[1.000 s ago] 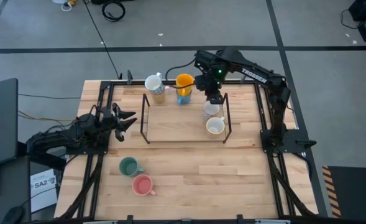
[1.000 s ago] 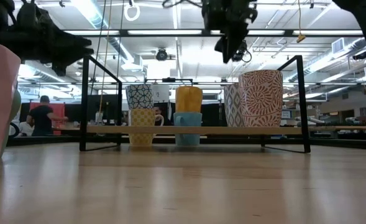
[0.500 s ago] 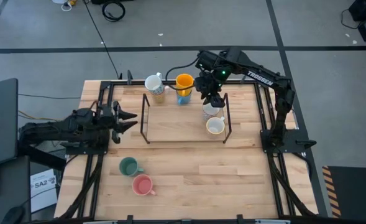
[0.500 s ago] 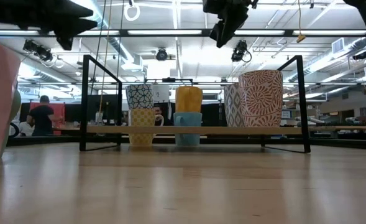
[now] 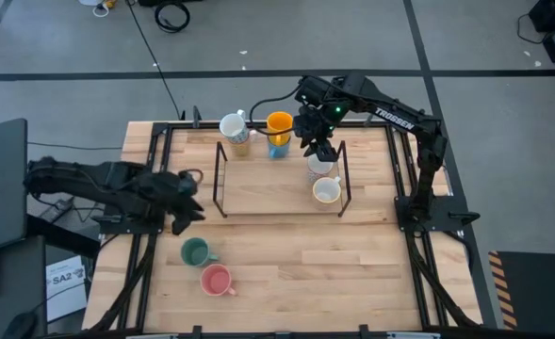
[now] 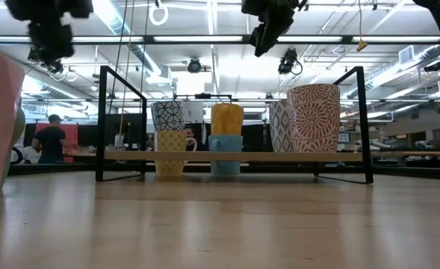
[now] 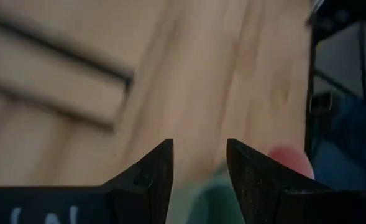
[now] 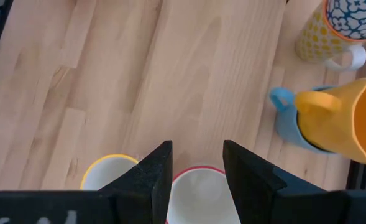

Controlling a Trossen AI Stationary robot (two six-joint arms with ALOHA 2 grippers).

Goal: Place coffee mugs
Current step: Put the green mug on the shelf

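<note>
A: Where are the mugs sitting right now?

B: Two are lying loose on the near part of the wooden desk [image 5: 352, 264]; the green mug [image 5: 196, 251] is standing just beside the pink mug [image 5: 217, 279], both upright with mouths up. The rest are gathered at the black wire rack [image 5: 222, 179]; the orange mug [image 5: 279, 124] is sitting stacked on the blue mug [image 8: 287, 122], and a white flowered mug [image 5: 233, 126] is stacked on a yellow dotted one just beside them.

A: And on the rack's right side?

B: A red-rimmed white mug [image 8: 198, 193] and a yellow-rimmed white mug [image 5: 326, 190] are standing side by side there, nearly touching.

A: What are the arms doing?

B: The right gripper [image 5: 317, 143] is hanging above the red-rimmed mug, its jaws parted a moderate way and holding nothing. The left gripper [image 5: 185, 210] is hovering over the desk's left edge, near the green mug, pointing down; its jaws are standing apart and empty, with green and pink blurs showing beyond its fingertips [image 7: 159, 163] in the left wrist view.
</note>
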